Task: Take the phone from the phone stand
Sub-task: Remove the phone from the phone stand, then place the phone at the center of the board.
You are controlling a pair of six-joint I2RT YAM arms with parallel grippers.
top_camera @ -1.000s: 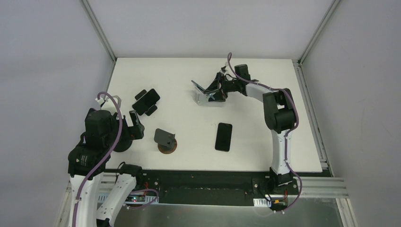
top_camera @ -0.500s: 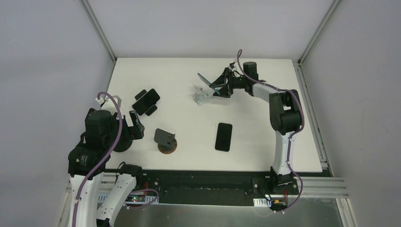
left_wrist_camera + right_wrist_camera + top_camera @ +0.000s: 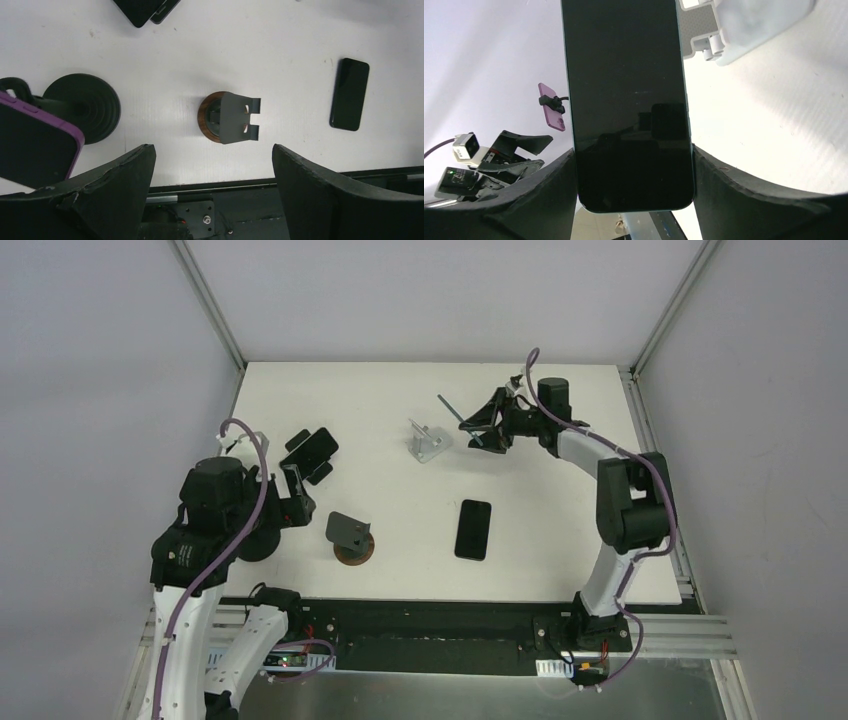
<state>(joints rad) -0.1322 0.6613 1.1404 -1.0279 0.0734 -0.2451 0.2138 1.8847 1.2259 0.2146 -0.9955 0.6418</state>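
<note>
Over the last second the phone (image 3: 624, 100) has been carried to the right, clear of the white stand (image 3: 428, 443). That stand is now left alone on the far middle of the counter (image 3: 560, 510). The left arm has been shifted a little as well.

The phone is clamped across its width by the right hand (image 3: 487, 418), low on its body. That grip probably allowed it to be drawn up off the stand's ledge. It is held tilted in the air, just right of the stand and apart from it, so the removal itself is judged done, with only a set-down remaining.

The phone's face is glossy dark glass with rounded corners and a thin dark rim, and reflections are seen in it. The white stand is an angular folded bracket, matte and hard-looking.

The left hand (image 3: 215, 165) is spread wide with nothing between its matte black, wedge-shaped fingers (image 3: 115, 190). It is held over the near left, above a grey stand (image 3: 231, 118) of bent sheet on a round brown base. A purple-cased phone (image 3: 30, 145) is seen at the left on a black, round-footed holder. A black phone (image 3: 473, 529) lies flat on the counter to the right of the grey stand.
</note>
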